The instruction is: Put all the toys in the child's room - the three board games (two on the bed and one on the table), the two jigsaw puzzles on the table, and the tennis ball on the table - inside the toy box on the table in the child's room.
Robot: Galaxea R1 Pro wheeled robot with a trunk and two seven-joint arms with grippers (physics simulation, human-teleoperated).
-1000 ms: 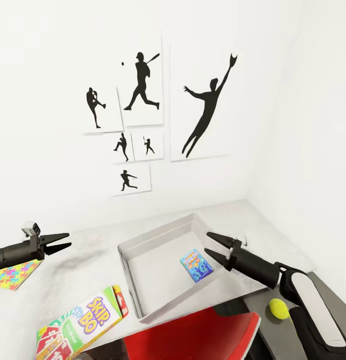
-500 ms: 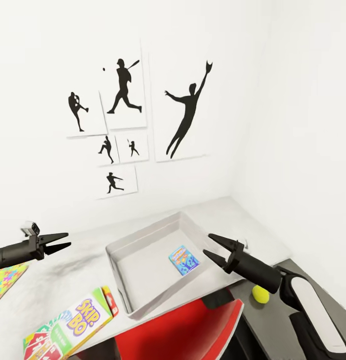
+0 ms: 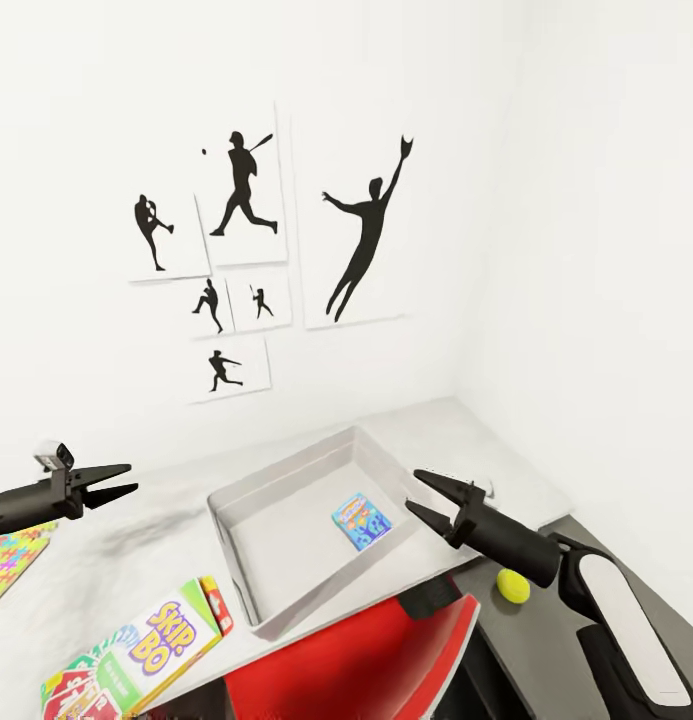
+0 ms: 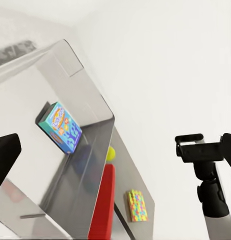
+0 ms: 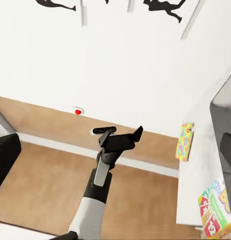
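The head camera had swung right; both arms turned with it. Right tool [image 3: 423, 495] and left tool [image 3: 119, 478] hung released, empty. Tennis ball [image 3: 513, 585] lay right of the toy box [image 3: 248, 600], off the bench [image 3: 106, 560], nearer the right arm.

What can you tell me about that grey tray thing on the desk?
The toy box is a light grey, plastic-looking bin, rectangular and open-topped, with low walls sloping outward. It sits flat on the pale desk, turned at an angle to the desk's edge. Inside lies one small blue game box. Neither gripper touches it.
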